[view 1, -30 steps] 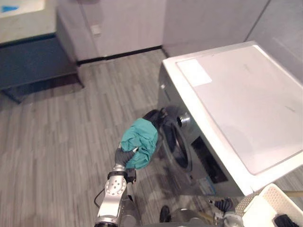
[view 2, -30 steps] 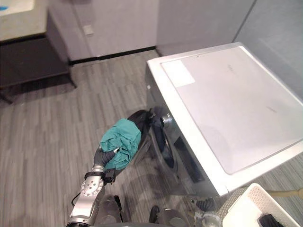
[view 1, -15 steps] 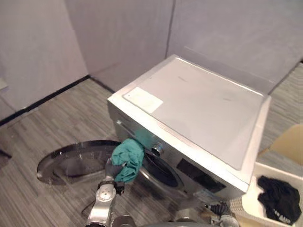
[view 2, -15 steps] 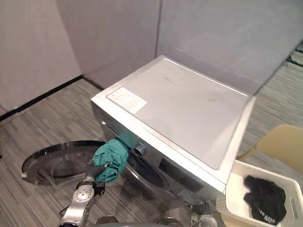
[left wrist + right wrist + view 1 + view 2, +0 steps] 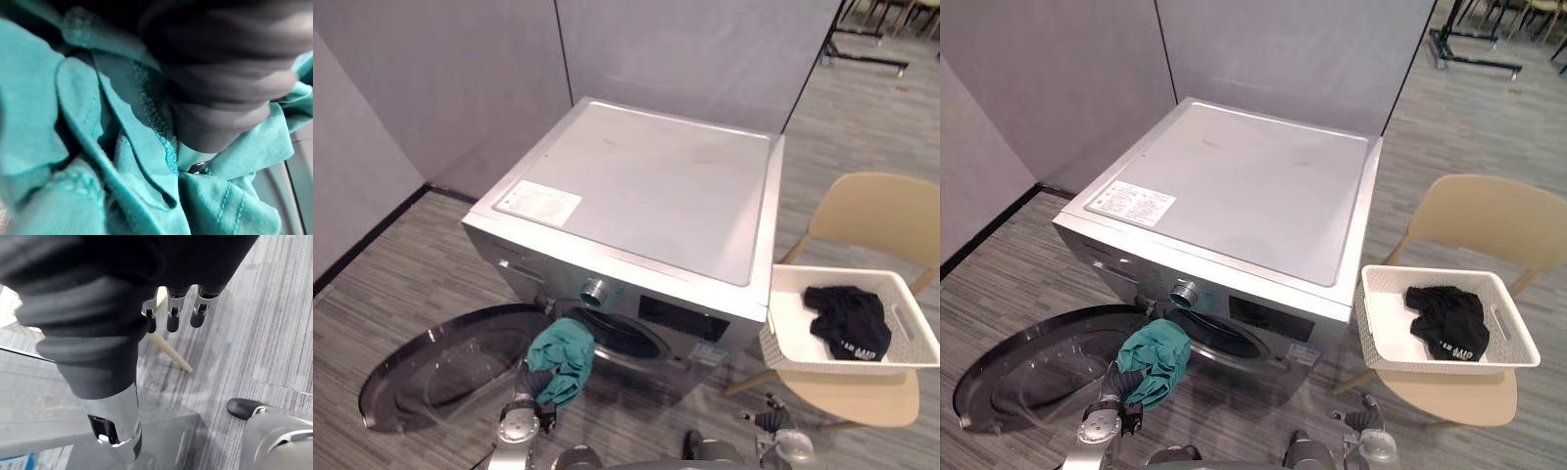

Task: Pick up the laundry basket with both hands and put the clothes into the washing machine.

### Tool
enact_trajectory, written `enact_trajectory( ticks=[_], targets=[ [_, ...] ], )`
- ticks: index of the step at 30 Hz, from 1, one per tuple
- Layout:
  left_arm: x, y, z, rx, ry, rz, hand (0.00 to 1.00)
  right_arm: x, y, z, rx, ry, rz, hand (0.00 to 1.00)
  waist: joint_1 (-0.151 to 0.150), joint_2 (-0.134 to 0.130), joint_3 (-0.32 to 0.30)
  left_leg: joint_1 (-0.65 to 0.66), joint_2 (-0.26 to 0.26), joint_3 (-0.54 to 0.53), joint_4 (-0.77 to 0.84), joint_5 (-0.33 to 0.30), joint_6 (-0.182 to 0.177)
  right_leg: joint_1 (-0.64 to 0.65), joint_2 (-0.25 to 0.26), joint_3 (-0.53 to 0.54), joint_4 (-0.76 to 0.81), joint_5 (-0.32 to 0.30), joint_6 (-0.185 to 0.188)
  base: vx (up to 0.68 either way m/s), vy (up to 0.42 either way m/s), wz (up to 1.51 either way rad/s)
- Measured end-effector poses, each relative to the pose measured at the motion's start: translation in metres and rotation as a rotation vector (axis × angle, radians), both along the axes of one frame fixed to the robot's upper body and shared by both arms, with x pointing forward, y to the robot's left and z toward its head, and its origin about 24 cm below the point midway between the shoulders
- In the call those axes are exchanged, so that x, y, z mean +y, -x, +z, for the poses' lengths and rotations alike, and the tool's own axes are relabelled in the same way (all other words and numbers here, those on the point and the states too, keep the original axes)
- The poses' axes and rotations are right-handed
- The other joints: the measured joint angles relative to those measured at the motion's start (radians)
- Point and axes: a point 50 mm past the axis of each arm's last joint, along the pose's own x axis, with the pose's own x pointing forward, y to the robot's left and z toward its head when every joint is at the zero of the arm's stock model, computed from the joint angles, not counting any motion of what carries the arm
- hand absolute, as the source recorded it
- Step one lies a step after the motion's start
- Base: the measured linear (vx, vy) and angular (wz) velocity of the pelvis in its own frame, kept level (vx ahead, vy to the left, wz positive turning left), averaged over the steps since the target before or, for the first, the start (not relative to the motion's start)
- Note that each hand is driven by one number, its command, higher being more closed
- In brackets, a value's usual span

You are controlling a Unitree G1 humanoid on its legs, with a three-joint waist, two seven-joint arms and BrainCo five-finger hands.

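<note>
The left hand (image 5: 220, 83), wrapped in the teal cloth (image 5: 563, 357), is at the lower edge of the washing machine (image 5: 646, 186) mouth; its grip is closed on the cloth. The door (image 5: 440, 377) stands wide open. The right hand (image 5: 174, 316) hangs relaxed. The basket (image 5: 1449, 359) with a black garment (image 5: 847, 318) sits on the chair (image 5: 871, 211).

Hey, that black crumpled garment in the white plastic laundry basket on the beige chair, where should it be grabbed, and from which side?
Best to pinch the raised bunch in the middle of the black crumpled garment, coming straight down. It lies heaped in the white plastic laundry basket, walled on every side, so the open top is the only free way in.
</note>
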Motion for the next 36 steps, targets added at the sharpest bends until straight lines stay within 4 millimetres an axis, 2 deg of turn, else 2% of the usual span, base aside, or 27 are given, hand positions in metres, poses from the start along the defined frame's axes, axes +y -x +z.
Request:
enact_trajectory(
  ticks=[2,4,5,6,8,9,10,11,12,14,15,19,21,22,24,29,30,32,35,36],
  targets=[
    [-0.004,-0.002,0.001,-0.011,0.014,-0.001,1.0,-0.001,-0.006,0.004,-0.03,0.011,-0.008,0.0,0.008,-0.011,0.006,-0.011,-0.012,-0.056,0.003,0.001,0.002,-0.028,0.004,0.017,0.022,-0.001,0.0,0.08,-0.014,-0.38],
    [-0.007,-0.015,0.014,-0.083,0.019,0.002,1.0,0.004,-0.02,0.014,-0.103,0.011,-0.014,0.0,0.008,-0.038,0.03,-0.013,-0.021,-0.06,-0.018,-0.008,-0.009,-0.086,0.002,0.037,0.083,0.001,-0.002,0.05,0.004,-0.32],
    [-0.008,-0.018,0.018,-0.104,0.017,0.001,1.0,0.005,-0.023,0.016,-0.118,0.011,-0.012,0.0,0.009,-0.042,0.039,-0.016,-0.019,-0.06,-0.013,-0.016,-0.013,-0.102,0.0,0.037,0.106,0.001,-0.002,-0.05,0.014,-0.2],
    [-0.01,-0.034,0.031,-0.177,0.021,-0.006,1.0,0.007,-0.034,0.024,-0.167,0.01,-0.005,0.0,0.009,-0.05,0.08,-0.041,-0.016,-0.064,0.03,-0.034,-0.012,-0.149,-0.007,0.037,0.182,0.0,-0.002,-0.13,0.026,-0.15],
    [-0.013,-0.05,0.045,-0.243,0.022,-0.011,1.0,0.009,-0.046,0.033,-0.222,0.011,-0.007,0.0,0.01,-0.057,0.103,-0.109,-0.015,-0.065,0.116,-0.065,-0.006,-0.232,-0.021,0.038,0.28,-0.017,-0.007,-0.19,0.028,-0.16],
    [-0.015,-0.059,0.052,-0.282,0.03,-0.005,1.0,0.01,-0.053,0.039,-0.256,0.012,-0.017,0.0,0.01,-0.059,0.109,-0.181,-0.013,-0.068,0.193,-0.114,-0.005,-0.305,-0.036,0.043,0.354,-0.057,-0.003,-0.2,0.038,-0.15],
    [-0.018,-0.069,0.061,-0.325,0.032,-0.006,1.0,0.011,-0.061,0.045,-0.29,0.013,-0.022,0.0,0.011,-0.053,0.134,-0.226,-0.006,-0.084,0.261,-0.196,-0.006,-0.362,-0.042,0.047,0.432,-0.114,0.002,-0.2,0.056,-0.18],
    [-0.02,-0.075,0.067,-0.348,0.03,-0.014,1.0,0.012,-0.065,0.047,-0.305,0.011,-0.027,0.0,0.012,-0.047,0.149,-0.247,0.001,-0.099,0.295,-0.243,-0.015,-0.392,-0.042,0.046,0.48,-0.129,0.0,-0.28,0.067,-0.01],
    [-0.023,-0.088,0.079,-0.397,0.025,-0.029,1.0,0.019,-0.071,0.051,-0.33,-0.012,-0.032,0.0,0.012,-0.062,0.184,-0.326,0.003,-0.122,0.406,-0.295,-0.008,-0.471,-0.063,0.048,0.596,-0.17,0.005,-0.26,0.045,0.1],
    [-0.026,-0.098,0.091,-0.443,0.023,-0.035,1.0,0.024,-0.076,0.056,-0.36,-0.036,-0.042,0.0,0.016,-0.074,0.204,-0.406,-0.001,-0.136,0.498,-0.33,0.001,-0.547,-0.075,0.058,0.681,-0.202,0.009,-0.24,0.021,0.11],
    [-0.029,-0.102,0.097,-0.473,0.027,-0.034,1.0,0.026,-0.082,0.062,-0.39,-0.037,-0.048,0.0,0.015,-0.069,0.215,-0.475,0.006,-0.155,0.565,-0.35,0.01,-0.606,-0.078,0.059,0.73,-0.215,0.006,-0.26,0.035,-0.02],
    [-0.039,-0.124,0.126,-0.582,0.022,-0.058,1.0,0.027,-0.101,0.084,-0.495,-0.032,-0.071,0.0,0.019,-0.067,0.256,-0.672,0.014,-0.194,0.713,-0.371,0.013,-0.781,-0.089,0.058,0.841,-0.218,0.005,-0.23,0.028,-0.04],
    [-0.047,-0.139,0.152,-0.674,0.024,-0.07,1.0,0.03,-0.111,0.1,-0.571,-0.036,-0.09,0.0,0.017,-0.068,0.272,-0.809,0.013,-0.224,0.796,-0.375,0.018,-0.904,-0.093,0.062,0.91,-0.217,0.004,-0.16,-0.002,0.01],
    [-0.049,-0.142,0.158,-0.697,0.025,-0.073,1.0,0.029,-0.114,0.104,-0.594,-0.036,-0.095,0.0,0.018,-0.07,0.273,-0.844,0.013,-0.23,0.815,-0.376,0.018,-0.936,-0.094,0.062,0.927,-0.217,0.004,-0.11,-0.014,-0.01],
    [-0.055,-0.154,0.182,-0.777,0.025,-0.076,1.0,0.025,-0.125,0.128,-0.7,-0.022,-0.117,0.0,0.015,-0.082,0.301,-0.943,0.013,-0.248,0.89,-0.383,0.018,-1.035,-0.104,0.071,1.001,-0.219,0.002,-0.07,-0.018,-0.03],
    [-0.064,-0.169,0.219,-0.896,0.024,-0.066,1.0,0.015,-0.129,0.158,-0.863,-0.02,-0.183,0.0,0.012,-0.096,0.32,-1.122,0.006,-0.293,1.015,-0.393,0.003,-1.209,-0.108,0.077,1.127,-0.233,-0.011,-0.03,-0.041,0.01],
    [-0.067,-0.173,0.233,-0.937,0.018,-0.061,1.0,0.014,-0.13,0.167,-0.918,-0.019,-0.196,0.0,0.008,-0.098,0.322,-1.175,-0.003,-0.312,1.047,-0.395,0.0,-1.257,-0.114,0.076,1.163,-0.24,-0.014,-0.01,-0.049,0.09],
    [-0.071,-0.177,0.248,-0.985,0.007,-0.063,1.0,0.012,-0.13,0.174,-0.955,-0.015,-0.197,0.0,0.008,-0.101,0.324,-1.213,-0.006,-0.324,1.072,-0.395,-0.001,-1.29,-0.121,0.073,1.192,-0.246,-0.02,0.0,-0.047,0.09],
    [-0.071,-0.183,0.283,-1.091,-0.045,-0.065,1.0,0.012,-0.129,0.183,-1.005,-0.01,-0.193,0.0,0.001,-0.114,0.329,-1.26,-0.009,-0.347,1.102,-0.392,-0.007,-1.33,-0.124,0.063,1.223,-0.25,-0.028,-0.01,-0.034,0.04],
    [-0.073,-0.185,0.303,-1.151,-0.077,-0.069,1.0,0.012,-0.128,0.186,-1.026,-0.01,-0.192,0.0,-0.008,-0.115,0.328,-1.282,-0.015,-0.357,1.11,-0.39,-0.011,-1.346,-0.124,0.059,1.231,-0.251,-0.028,-0.01,-0.027,0.07]
  ],
)
